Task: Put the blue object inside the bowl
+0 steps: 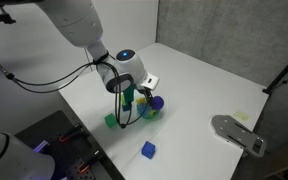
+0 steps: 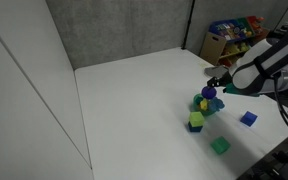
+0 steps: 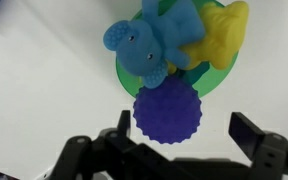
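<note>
Seemingly rubbery, the lumpy blue object (image 3: pixel 149 45) sits in the bowl (image 3: pixel 126 78).

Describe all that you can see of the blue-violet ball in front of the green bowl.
The ball is round and deep blue-violet, covered all over with small bumps; it looks like soft rubber. It is raised above the white table, over the near rim of the shallow green bowl, and seems to touch it. In the wrist view the gripper hangs over it with its jaws open, one on each side, and they do not hold it.
</note>
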